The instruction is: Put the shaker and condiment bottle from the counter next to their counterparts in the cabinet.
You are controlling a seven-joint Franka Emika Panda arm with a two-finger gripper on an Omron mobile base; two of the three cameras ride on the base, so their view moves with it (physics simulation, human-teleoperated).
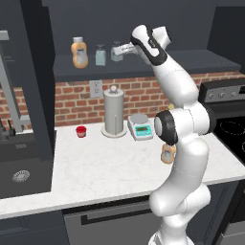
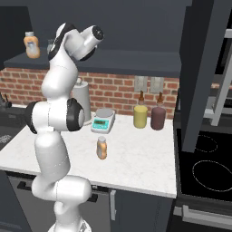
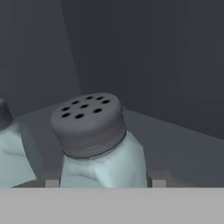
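gripper [image 1: 119,49]: up at the cabinet shelf, jaws on either side of the shaker, fingertips [image 3: 51,181] just clear of its body; not clearly a grip yet.
shaker [image 3: 94,144]: pale teal, dark holed cap, upright betw the fingers; whether its base rests on the shelf, can't tell.
2nd shaker [image 1: 100,55]: on the shelf, just left of the one betw the fingers, near but apart.
shelf bottle [image 1: 79,52]: orange w/ whitish cap, upright, left of the 2nd shaker.
cabinet [image 1: 143,64]: dark charcoal, long flat shelf board above the brick wall.
counter bottle [image 2: 102,147]: orange, whitish cap, upright on the counter [image 2: 145,158], in front of the scale [image 2: 102,120], near the arm.
other stuff: silver cylinder w/ knob [image 1: 114,112] left of scale; red cup [image 1: 81,131] further left; yellow-green bottle [image 2: 140,114] & maroon bottle [image 2: 158,116] by the wall.
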